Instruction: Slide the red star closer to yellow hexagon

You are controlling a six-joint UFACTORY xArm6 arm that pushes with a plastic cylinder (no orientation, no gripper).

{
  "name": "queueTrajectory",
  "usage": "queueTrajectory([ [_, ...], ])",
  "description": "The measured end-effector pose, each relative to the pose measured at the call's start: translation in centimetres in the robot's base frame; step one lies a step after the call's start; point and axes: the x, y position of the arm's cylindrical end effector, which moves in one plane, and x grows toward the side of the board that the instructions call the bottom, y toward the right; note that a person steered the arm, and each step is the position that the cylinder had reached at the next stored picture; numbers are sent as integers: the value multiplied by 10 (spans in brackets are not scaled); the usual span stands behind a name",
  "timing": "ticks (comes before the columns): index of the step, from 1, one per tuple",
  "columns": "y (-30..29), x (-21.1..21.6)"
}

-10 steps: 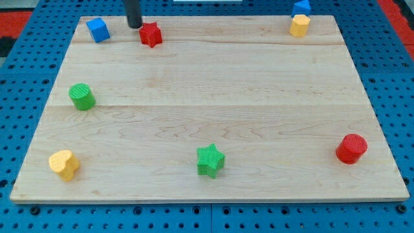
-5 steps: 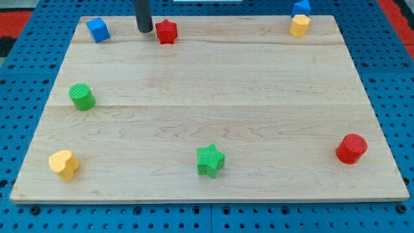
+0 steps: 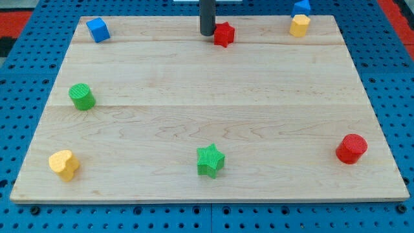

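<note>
The rod's tip [image 3: 206, 33] sits up near the top edge of the worktop [image 3: 207, 84], pressed right against the left side of the red star [image 3: 224, 34]. The star lies at about three o'clock from the tip, touching or all but touching it. There are no fingers on this arm to release or clench, just the straight dark rod running up out of the view's top.

Off at three o'clock from the star, well apart from it, sits the yellow hexagon [image 3: 299, 25] near the top right corner of the worktop. A blue block [image 3: 301, 6] is tucked just behind it at twelve o'clock, partly cut off by the view's top, its shape hard to tell.

Over at nine o'clock from the tip, the blue cube [image 3: 98, 30] holds the top left corner. Down the left side, the green cylinder [image 3: 81, 96] stands about halfway, and the yellow heart [image 3: 64, 164] sits near the bottom left corner. The green star [image 3: 210, 160] rests at six o'clock from the tip, near the bottom edge, and the red cylinder [image 3: 351, 149] stands toward the bottom right.
</note>
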Motion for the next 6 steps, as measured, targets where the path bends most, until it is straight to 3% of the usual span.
queueTrajectory([
  [1, 4, 3],
  [3, 76, 32],
  [5, 59, 47],
  [6, 11, 52],
])
